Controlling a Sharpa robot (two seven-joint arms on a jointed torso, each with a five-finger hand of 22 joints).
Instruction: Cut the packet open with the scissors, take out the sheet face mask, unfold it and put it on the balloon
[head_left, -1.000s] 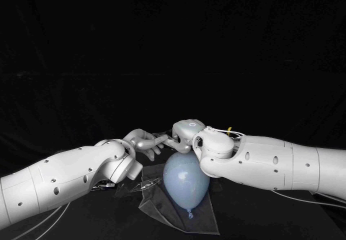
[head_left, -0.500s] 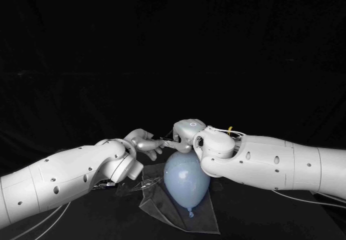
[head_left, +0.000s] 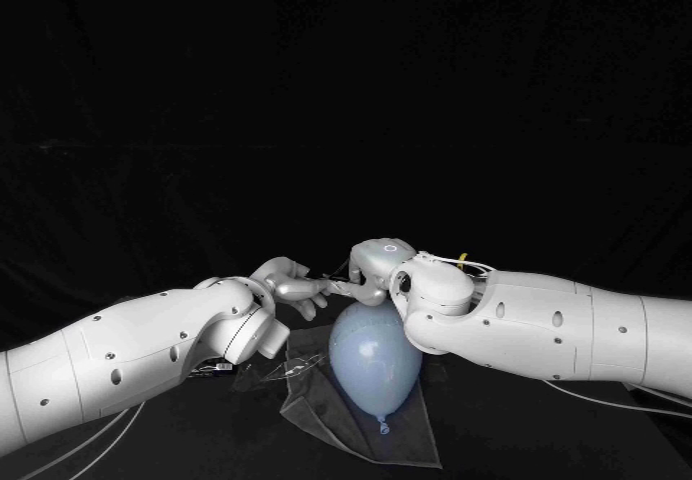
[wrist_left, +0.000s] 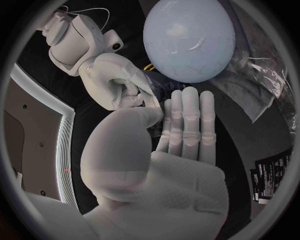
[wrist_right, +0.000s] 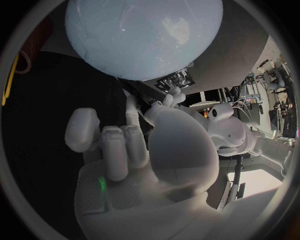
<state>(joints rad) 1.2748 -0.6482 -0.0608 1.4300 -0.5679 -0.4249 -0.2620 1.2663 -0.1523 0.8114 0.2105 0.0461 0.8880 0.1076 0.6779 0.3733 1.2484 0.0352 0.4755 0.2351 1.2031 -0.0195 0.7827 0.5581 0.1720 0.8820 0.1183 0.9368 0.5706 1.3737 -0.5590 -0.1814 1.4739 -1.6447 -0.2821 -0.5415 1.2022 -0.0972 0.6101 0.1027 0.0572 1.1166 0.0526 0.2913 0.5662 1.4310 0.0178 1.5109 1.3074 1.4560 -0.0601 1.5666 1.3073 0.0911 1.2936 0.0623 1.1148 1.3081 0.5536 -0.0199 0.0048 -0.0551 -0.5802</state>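
Observation:
A pale blue balloon (head_left: 375, 365) lies on a dark grey cloth (head_left: 310, 405) on the black table, knot toward me. Both hands meet just beyond its far end. My left hand (head_left: 296, 285) reaches in with its fingers (wrist_left: 187, 125) straight and side by side, the thumb laid against them. My right hand (head_left: 372, 265) has its fingers (wrist_right: 119, 145) curled in, with nothing visible inside them. The two hands touch at the fingertips, and that contact spot is hidden. The balloon (wrist_left: 187, 40) sits just past my left fingertips, and the balloon (wrist_right: 144, 35) lies on the near side of my right hand.
A black packet with white print (wrist_left: 272, 170) lies on the table beside my left arm, next to the clear film (wrist_left: 262, 85). Small dark items (head_left: 216, 370) rest under my left forearm.

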